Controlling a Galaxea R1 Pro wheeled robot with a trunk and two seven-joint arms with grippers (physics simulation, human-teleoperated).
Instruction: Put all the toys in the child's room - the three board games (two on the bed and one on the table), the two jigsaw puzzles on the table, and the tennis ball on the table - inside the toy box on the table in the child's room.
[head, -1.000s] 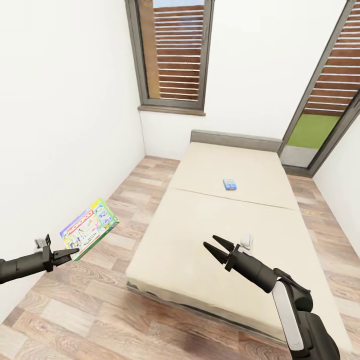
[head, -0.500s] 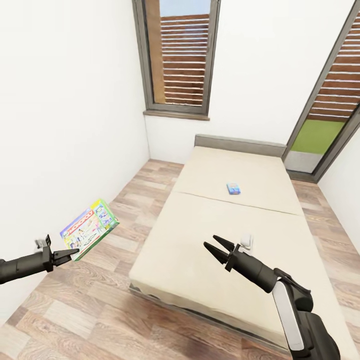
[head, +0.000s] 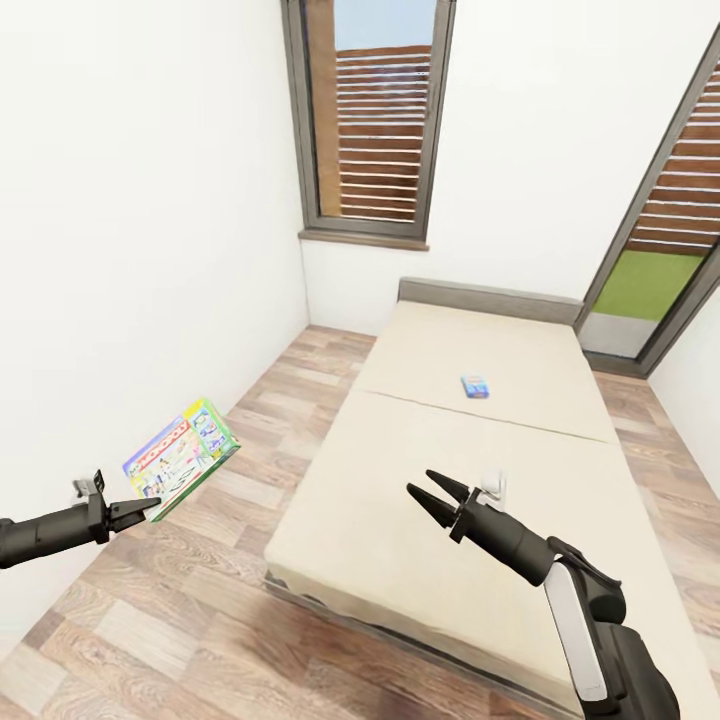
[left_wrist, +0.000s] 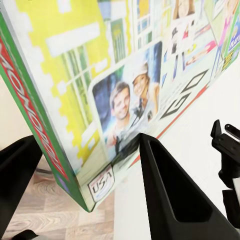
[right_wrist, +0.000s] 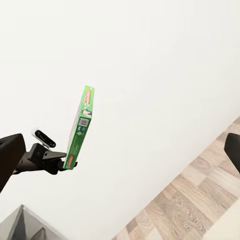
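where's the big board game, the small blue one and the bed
big board game (head: 181, 458), head view, middle of printed lid
small blue board game (head: 476, 386), head view, centre of box
bed (head: 400, 480), head view, bare mattress

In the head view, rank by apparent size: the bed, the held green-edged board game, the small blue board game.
1. Bed, by far the largest.
2. Green-edged board game, held in the left gripper.
3. Small blue board game on the bed; it lies farther off, so the true difference is unsure.

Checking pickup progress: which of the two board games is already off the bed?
The larger green-edged board game, clamped at its corner by the left hand over the floor. The small blue board game lies flat on the bed.
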